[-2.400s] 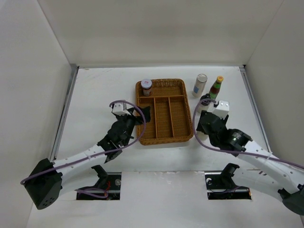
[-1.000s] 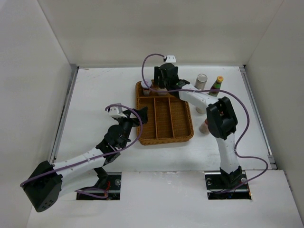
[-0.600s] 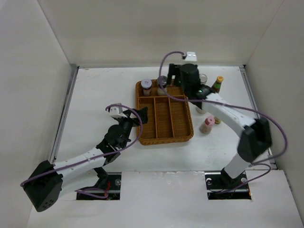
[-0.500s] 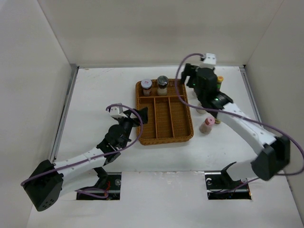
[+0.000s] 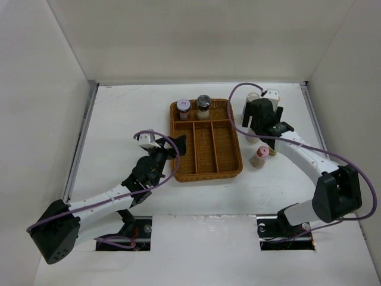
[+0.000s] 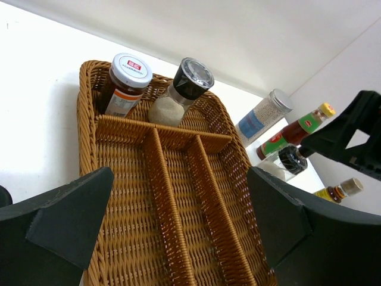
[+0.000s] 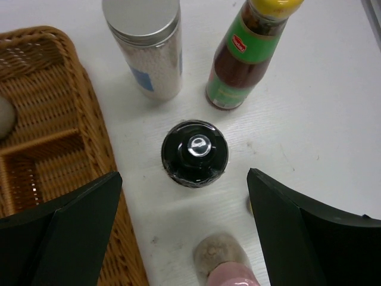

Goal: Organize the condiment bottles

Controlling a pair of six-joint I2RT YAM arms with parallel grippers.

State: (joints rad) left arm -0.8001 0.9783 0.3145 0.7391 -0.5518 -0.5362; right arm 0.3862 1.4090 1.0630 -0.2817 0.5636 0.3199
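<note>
Brown woven wicker makes up the divided tray (image 5: 205, 149), a rounded rectangle with one crosswise compartment at the far end and three long ones; in that far compartment stand two jars side by side, a dark jar with a white-and-red lid (image 6: 126, 83) and a clear jar of white grains under a glossy black lid (image 6: 181, 89).

Just right of the tray, on the white table, I see the rest of the bottles: a tall cylindrical shaker with a grey metal lid (image 7: 146, 44), a dark sauce bottle with a green label and yellow cap (image 7: 247, 56), a squat bottle with a shiny black cap (image 7: 194, 153), a pink-capped bottle (image 7: 223, 271) nearer the arm bases, and a small amber bottle (image 6: 339, 190) beside it.

My right gripper (image 7: 186, 196) hangs above the black-capped bottle with its fingers spread wide; that bottle sits between them, touching neither, and the shaker and sauce bottle stand close behind it.

My left gripper (image 6: 178, 208) sits at the tray's left side, facing across it, fingers fully apart and holding nothing; the tray's long compartments lie between them.
</note>
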